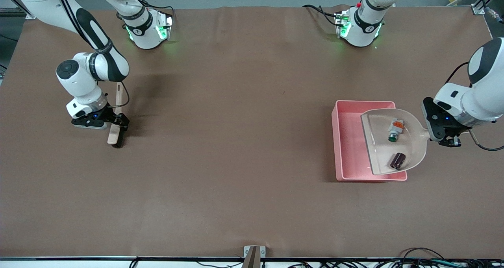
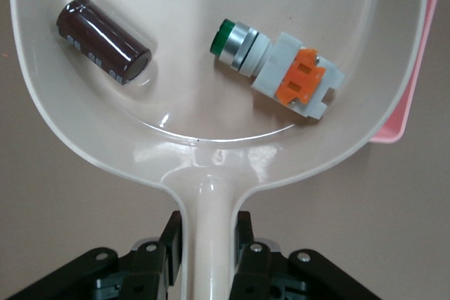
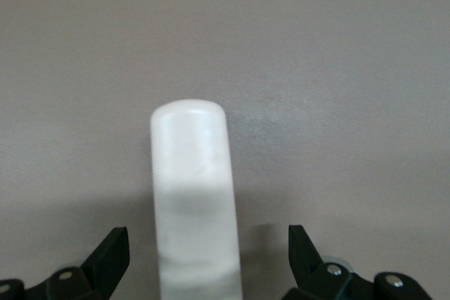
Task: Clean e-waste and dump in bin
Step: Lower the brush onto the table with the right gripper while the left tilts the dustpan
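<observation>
Looking across table: right gripper (image 1: pixel 114 127) low over mat, fingers spread round pale brush handle (image 3: pixel 195 201); bin (image 1: pixel 346 142) by left arm's end; left gripper (image 1: pixel 437 131) pinching dustpan (image 2: pixel 211 152) handle, holding e-waste (image 2: pixel 278 68) over bin, ready to tip, I guess

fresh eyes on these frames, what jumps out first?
The beige dustpan held by the left gripper over the pink bin, carrying a green-capped pushbutton switch and a dark capacitor. Toward the right arm's end, the right gripper sits open around a brush handle.
</observation>
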